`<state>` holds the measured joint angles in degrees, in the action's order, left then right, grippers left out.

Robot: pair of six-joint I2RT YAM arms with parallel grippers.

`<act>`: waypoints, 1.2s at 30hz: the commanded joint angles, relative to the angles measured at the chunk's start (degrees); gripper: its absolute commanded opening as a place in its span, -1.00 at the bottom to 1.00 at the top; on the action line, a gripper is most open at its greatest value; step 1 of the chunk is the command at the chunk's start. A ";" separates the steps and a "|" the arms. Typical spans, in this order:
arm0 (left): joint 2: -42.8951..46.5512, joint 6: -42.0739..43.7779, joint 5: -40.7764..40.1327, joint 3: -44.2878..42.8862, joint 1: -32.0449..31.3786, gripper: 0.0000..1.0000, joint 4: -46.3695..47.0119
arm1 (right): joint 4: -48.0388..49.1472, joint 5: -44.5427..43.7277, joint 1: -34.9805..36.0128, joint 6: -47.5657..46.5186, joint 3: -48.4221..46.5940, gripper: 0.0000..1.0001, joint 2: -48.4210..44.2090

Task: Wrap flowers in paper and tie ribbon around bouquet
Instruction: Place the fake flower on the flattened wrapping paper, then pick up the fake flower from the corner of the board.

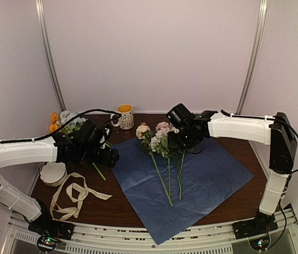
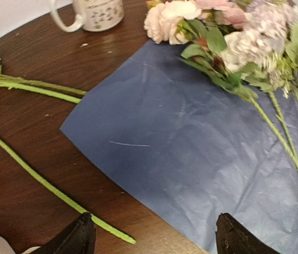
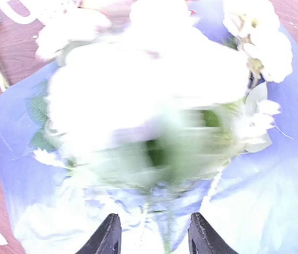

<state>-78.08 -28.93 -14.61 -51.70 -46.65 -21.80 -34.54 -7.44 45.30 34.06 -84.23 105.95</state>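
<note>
Grippers | left gripper point(image 2: 154, 238) wide, empty | right gripper point(image 3: 154, 235) half-spread over flowers point(image 3: 138, 95)

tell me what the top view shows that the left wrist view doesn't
Only the top view: the ribbon looped at the near left, orange blooms at the far left, and the paper's whole outline.
Only the left wrist view: the left gripper seen open and empty, and the paper's fine creases.
Both: the paper, the flowers lying on it, the mug behind, and a loose stem beside the paper.
</note>
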 commanded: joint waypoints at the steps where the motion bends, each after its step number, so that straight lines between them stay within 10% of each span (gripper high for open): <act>1: -1.66 -2.23 -3.68 0.08 7.18 0.63 -2.52 | -2.21 -4.68 0.23 0.97 0.47 -0.13 -1.36; 12: -19.09 -8.04 0.27 -9.96 29.09 0.60 -6.47 | -0.44 -7.10 6.20 -0.22 7.01 -0.11 -11.86; 23: -35.09 -11.12 3.80 -19.39 32.14 0.47 -7.93 | -3.28 -9.32 10.35 0.23 8.73 -0.11 -14.42; 33: -35.90 -12.08 8.56 -17.82 33.23 -0.93 -5.46 | -4.25 -11.07 10.61 0.75 10.70 -0.11 -19.31; 36: -34.23 -13.59 9.19 -15.17 33.59 -1.00 -3.79 | -4.72 -11.63 10.61 0.76 10.95 -0.10 -20.68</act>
<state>-111.90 -40.66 -9.78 -70.63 -13.76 -26.68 -37.85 -16.21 55.61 34.46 -73.93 87.99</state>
